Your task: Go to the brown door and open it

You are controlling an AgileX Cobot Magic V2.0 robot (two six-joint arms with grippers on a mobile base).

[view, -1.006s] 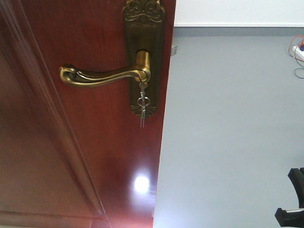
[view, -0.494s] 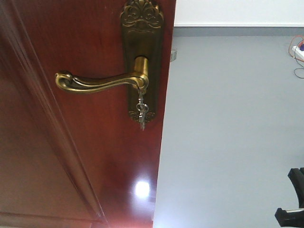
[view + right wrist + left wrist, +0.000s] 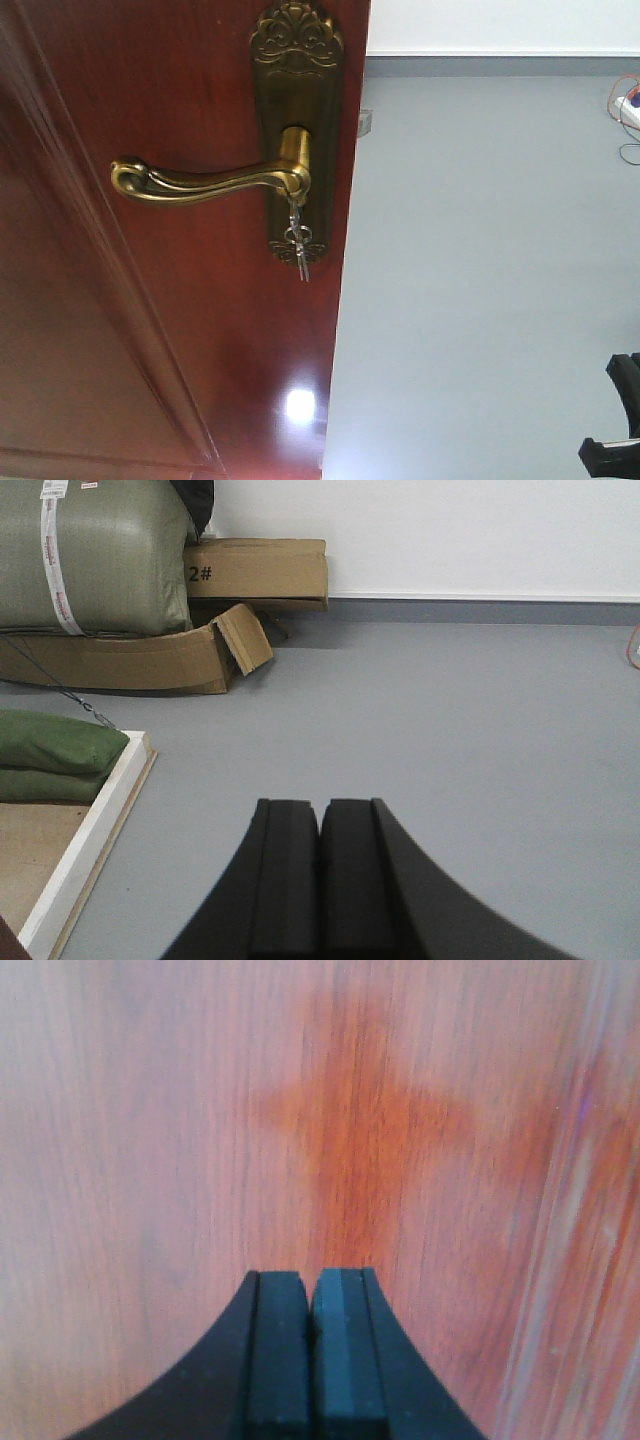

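The brown door (image 3: 150, 300) fills the left half of the front view, glossy and panelled. Its ornate brass backplate (image 3: 296, 90) carries a curved brass lever handle (image 3: 200, 183) pointing left, and keys (image 3: 298, 245) dangle below the lever's hub. In the left wrist view my left gripper (image 3: 311, 1275) is shut with nothing in it, pointing straight at the door's wood (image 3: 350, 1130) from very close. My right gripper (image 3: 321, 803) is shut and empty too, and points over the grey floor (image 3: 450, 710), away from the door.
Beyond the door's edge lie grey floor (image 3: 480, 280) and a white wall (image 3: 500, 25), with cables (image 3: 627, 110) at the far right. Cardboard boxes (image 3: 255, 572), a green sack (image 3: 90, 555) and a white wooden frame (image 3: 90, 840) show left in the right wrist view.
In the front view the handle and backplate have slid a little left and down, so more of the backplate's top shows. The keys have swung slightly.
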